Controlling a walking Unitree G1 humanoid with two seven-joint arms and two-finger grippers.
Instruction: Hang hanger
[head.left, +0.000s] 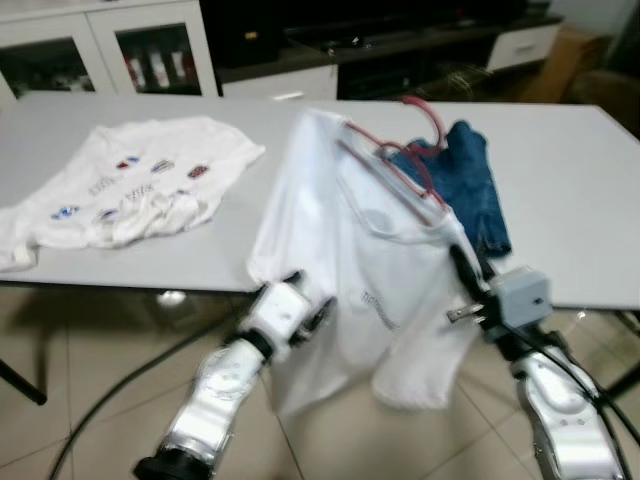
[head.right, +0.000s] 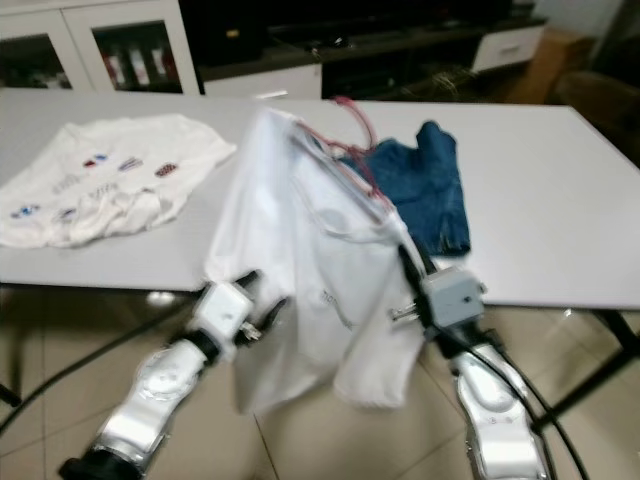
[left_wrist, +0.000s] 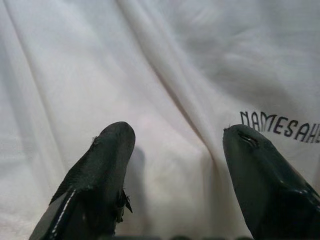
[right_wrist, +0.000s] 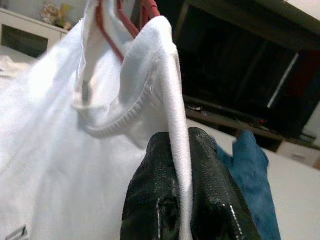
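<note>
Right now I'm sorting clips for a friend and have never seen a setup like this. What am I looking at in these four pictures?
A humanoid robot with two silver arms stands at a grey table. The two wide pictures come from cameras in its head, looking down. The other two come from cameras on its wrists, looking along the black fingers.

The right gripper is shut on a fold of a white T-shirt, lifting it near the collar. A red hanger sits inside the shirt's neck, its hook sticking up. The left gripper is open, its fingers close against the shirt's cloth beside some printed lettering.

On the table lie a second white shirt with small prints, spread flat, and a blue denim garment behind the lifted shirt.
</note>
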